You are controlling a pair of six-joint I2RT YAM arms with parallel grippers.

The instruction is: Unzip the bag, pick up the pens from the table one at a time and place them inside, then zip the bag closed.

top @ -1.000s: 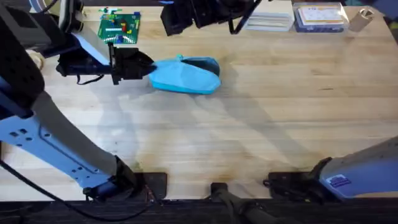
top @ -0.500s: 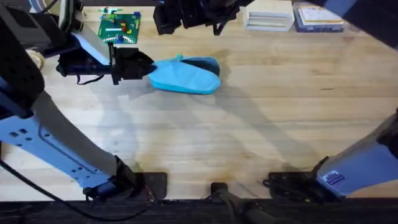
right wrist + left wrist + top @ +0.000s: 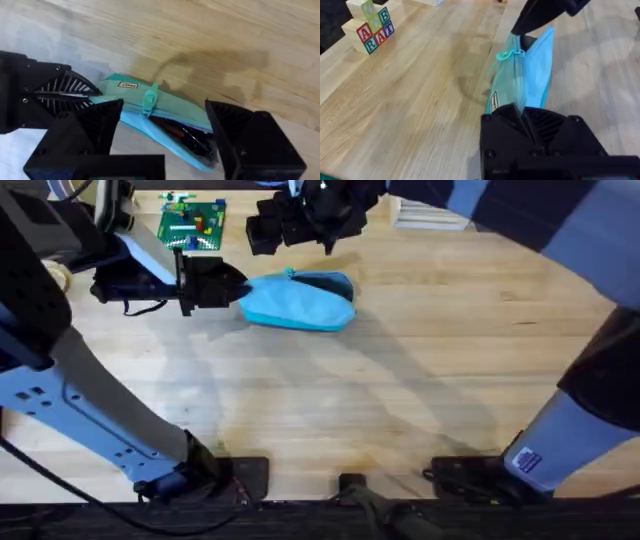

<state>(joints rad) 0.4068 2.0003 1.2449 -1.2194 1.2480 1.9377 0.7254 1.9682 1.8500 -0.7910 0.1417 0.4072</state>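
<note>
Light blue soft fabric pencil pouch (image 3: 298,302) lies on the light plank-grain wooden table (image 3: 420,370), toward the far edge, left of centre. Left gripper (image 3: 232,288) is clenched on the pouch's left end, anchoring it; the left wrist view shows the fabric pinched between its fingers. Right gripper (image 3: 300,220) hangs above the pouch near the far edge with its black fingers (image 3: 80,135) spread wide, straddling the zipper line and not touching anything yet. The pale teal zipper pull (image 3: 149,99) sits close to the anchored end, and the pouch gapes open beyond it; dark stick pens (image 3: 182,136) are visible inside against the lining. I can see no pens lying loose on the table, so my read is that we're at the closing step. To do it well: come down centred on the pull tab, not the fabric beside it, and pinch the tab alone. Keep the left grip firm so the pouch stays taut and doesn't slide. Draw the pull straight along the zipper toward the free right end, low and parallel to the table, without lifting, or the teeth will bind. Risk: a pen tip poking into the zipper track could jam it; watch for that and stop if it snags.
</note>
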